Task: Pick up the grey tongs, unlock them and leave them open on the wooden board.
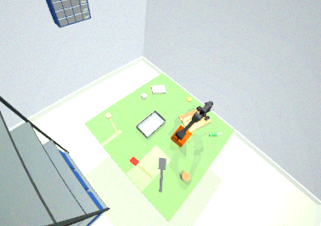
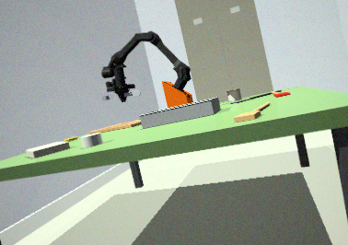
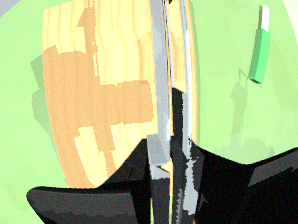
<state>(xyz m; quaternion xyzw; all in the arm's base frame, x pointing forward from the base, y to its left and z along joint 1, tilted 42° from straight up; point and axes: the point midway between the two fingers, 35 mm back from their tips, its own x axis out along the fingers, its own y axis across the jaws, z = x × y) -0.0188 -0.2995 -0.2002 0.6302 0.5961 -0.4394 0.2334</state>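
Observation:
My gripper point(image 1: 206, 108) point(image 2: 121, 95) point(image 3: 158, 143) is shut on the grey tongs point(image 3: 158, 63) point(image 2: 134, 93) and holds them in the air above the wooden board point(image 1: 184, 119) point(image 2: 117, 126) point(image 3: 87, 90). In the wrist view the two tong arms run close together from my fingers out to the tips, with only a thin gap between them. In the exterior view the tongs lie roughly level, well above the table. The roasting tin point(image 1: 150, 123) point(image 2: 179, 112) stands empty to the left of the arm's orange base point(image 1: 179, 138).
A green pen point(image 1: 215, 134) point(image 3: 258, 52) lies to the right of the board. A black spatula point(image 1: 161, 172), a red-headed tool point(image 1: 135, 161), a wooden spatula point(image 1: 111, 122), a white block point(image 1: 159, 88) and a small round wooden piece point(image 1: 185, 176) lie around the green table top.

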